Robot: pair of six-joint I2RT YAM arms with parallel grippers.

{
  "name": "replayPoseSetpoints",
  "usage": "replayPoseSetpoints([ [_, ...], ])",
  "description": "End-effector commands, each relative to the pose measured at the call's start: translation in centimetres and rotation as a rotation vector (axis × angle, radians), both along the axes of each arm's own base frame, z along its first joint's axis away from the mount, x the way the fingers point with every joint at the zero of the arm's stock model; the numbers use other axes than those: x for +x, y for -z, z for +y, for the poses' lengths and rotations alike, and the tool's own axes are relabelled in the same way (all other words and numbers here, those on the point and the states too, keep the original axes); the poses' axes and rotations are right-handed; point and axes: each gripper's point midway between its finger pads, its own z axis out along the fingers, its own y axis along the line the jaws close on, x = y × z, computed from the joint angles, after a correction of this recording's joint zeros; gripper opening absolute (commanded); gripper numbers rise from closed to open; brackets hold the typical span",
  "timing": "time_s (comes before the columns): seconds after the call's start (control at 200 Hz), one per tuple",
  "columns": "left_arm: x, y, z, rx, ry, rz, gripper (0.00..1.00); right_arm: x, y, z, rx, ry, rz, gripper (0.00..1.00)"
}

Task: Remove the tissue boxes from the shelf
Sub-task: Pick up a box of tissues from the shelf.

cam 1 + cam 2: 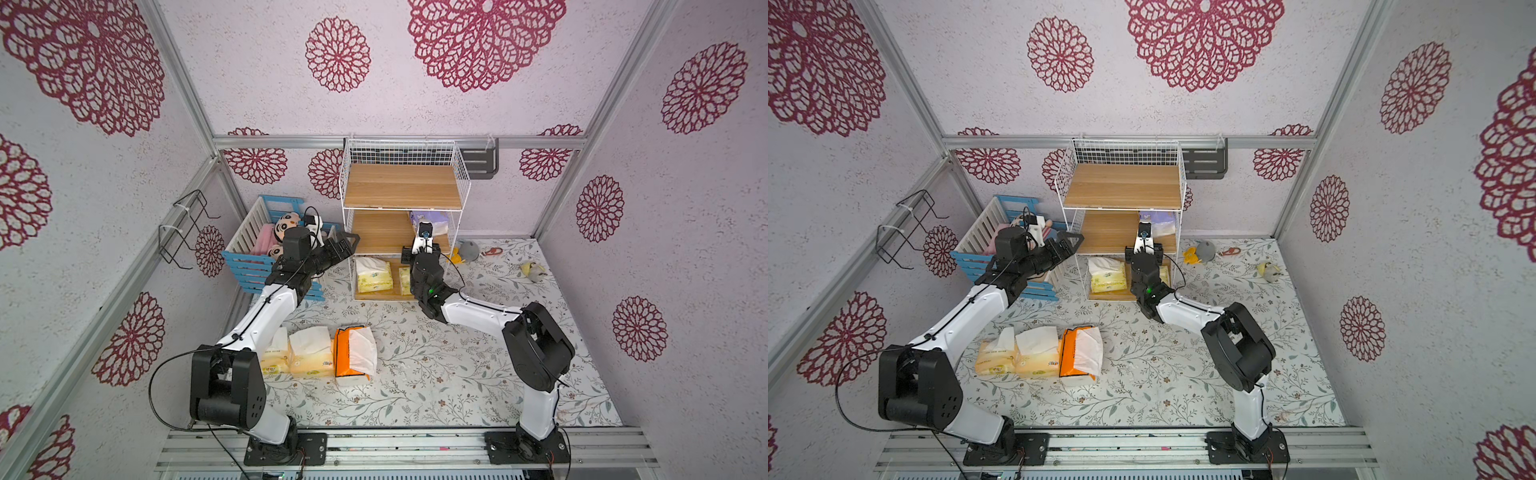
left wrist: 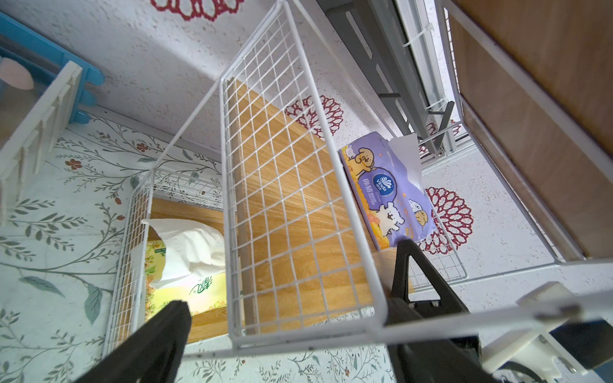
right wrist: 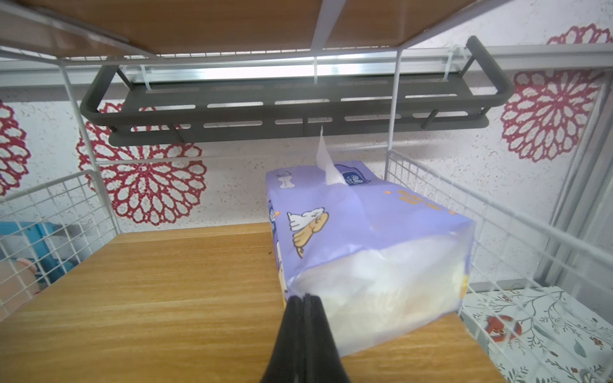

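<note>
Right gripper (image 3: pixel 303 300) pinches the lavender tissue pack (image 3: pixel 365 232) on the shelf (image 3: pixel 166 282)
Jaws closed on the wrapper corner; left gripper (image 2: pixel 288 308) wide open, holding nothing

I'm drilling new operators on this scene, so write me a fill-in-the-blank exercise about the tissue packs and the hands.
The lavender tissue pack lies on the shelf's ___ tier.
Both pale yellow tissue packs sit on its ___ tier.
Beside the bright orange tissue pack on the floral tablecloth lie ___ peach-orange tissue packs.
The left hand stands wide ___.
Missing words: middle; bottom; two; open.
</note>
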Motion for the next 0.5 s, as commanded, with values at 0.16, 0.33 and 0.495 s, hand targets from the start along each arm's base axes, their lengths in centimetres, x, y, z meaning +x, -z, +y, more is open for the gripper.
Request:
replayPoseSetpoints([
  [0.16, -0.3, -0.8, -0.2, -0.011, -0.005, -0.023, 0.97, -3.3, -2.9, -1.5, -0.006, -0.012, -0.022, 0.0],
  [0.33, -0.6, -1.5, -0.8, -0.012, -0.002, -0.031, 0.97, -6.5, -2.7, -1.1, -0.008, -0.06, -0.003, 0.0],
  [0.495, -1.0, -2.0, -1.4, -0.005, 0.003, -0.036, 0.97, -8.4, -2.1, -1.8, 0.006, -0.099, 0.03, 0.0],
])
